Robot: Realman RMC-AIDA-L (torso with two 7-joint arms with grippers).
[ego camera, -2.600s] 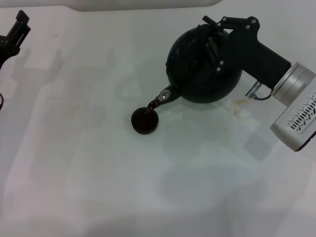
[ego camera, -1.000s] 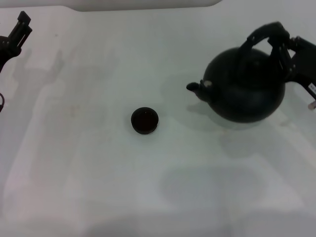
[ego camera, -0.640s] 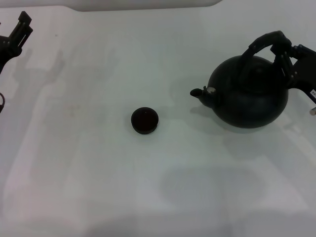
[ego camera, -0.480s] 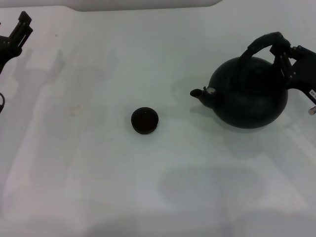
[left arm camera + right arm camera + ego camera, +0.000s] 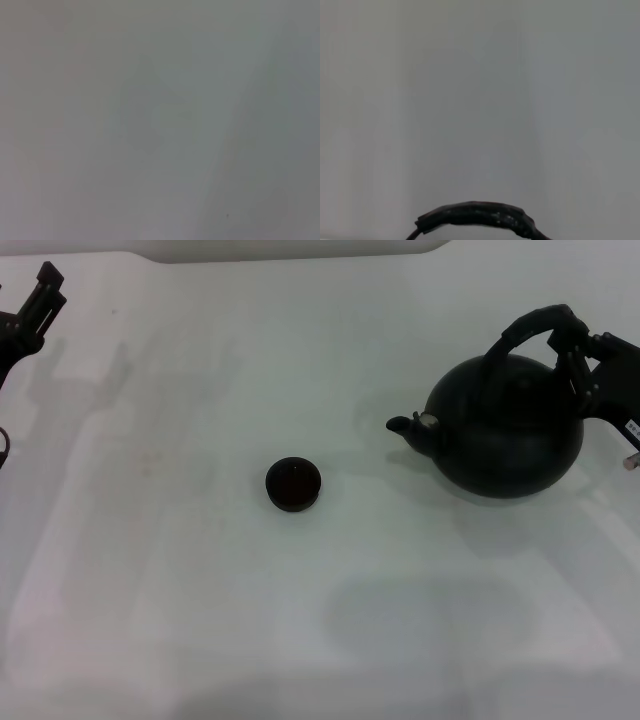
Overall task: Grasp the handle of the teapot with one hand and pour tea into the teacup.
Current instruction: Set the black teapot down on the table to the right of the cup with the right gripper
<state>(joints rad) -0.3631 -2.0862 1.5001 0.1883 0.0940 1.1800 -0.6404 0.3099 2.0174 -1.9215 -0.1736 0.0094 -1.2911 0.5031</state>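
Observation:
The large black teapot is held upright just above the white table at the right, its short spout pointing left toward the teacup. My right gripper is shut on the right end of the arched black handle. The top of the handle also shows at the edge of the right wrist view. The tiny dark teacup stands near the table's middle, well left of the spout, with dark liquid inside. My left gripper is parked at the far left, away from both.
A white raised edge runs along the far side of the table. The left wrist view shows only bare table surface.
The teapot, tilted over the teacup and pouring 2.6 s ago, has been swung right and turned upright. In the last half second it has barely moved.

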